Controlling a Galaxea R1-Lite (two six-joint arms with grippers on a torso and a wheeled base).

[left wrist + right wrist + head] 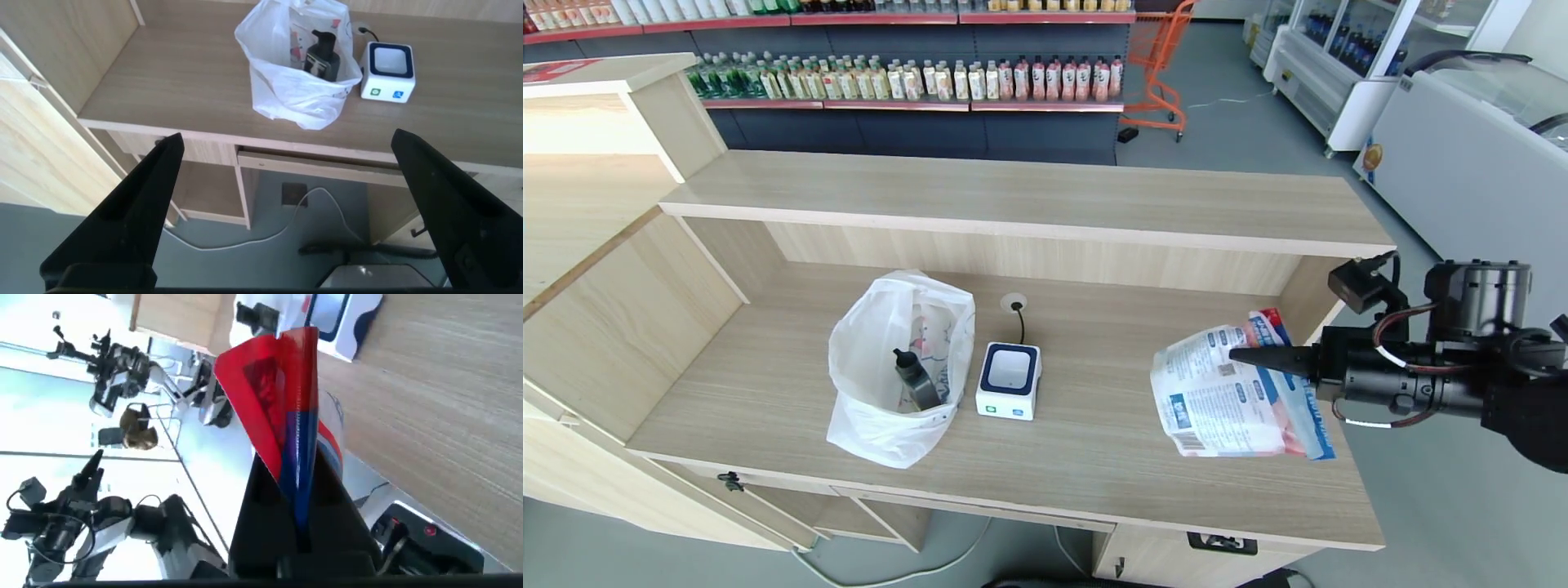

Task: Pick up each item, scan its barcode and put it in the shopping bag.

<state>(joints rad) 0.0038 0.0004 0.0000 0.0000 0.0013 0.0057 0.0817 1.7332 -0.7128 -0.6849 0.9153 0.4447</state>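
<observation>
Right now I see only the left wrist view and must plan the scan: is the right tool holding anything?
Observer: Yes, the right tool is shut on a flat printed packet at the right end of the counter.
Operator: Any barcode showing on it?
Observer: One barcode shows near the packet's lower corner, on the face turned toward the head camera.
Operator: Is it over the scanner?
Observer: No; the scanner stands toward the robot's left of the packet, with bare counter between them.
</observation>
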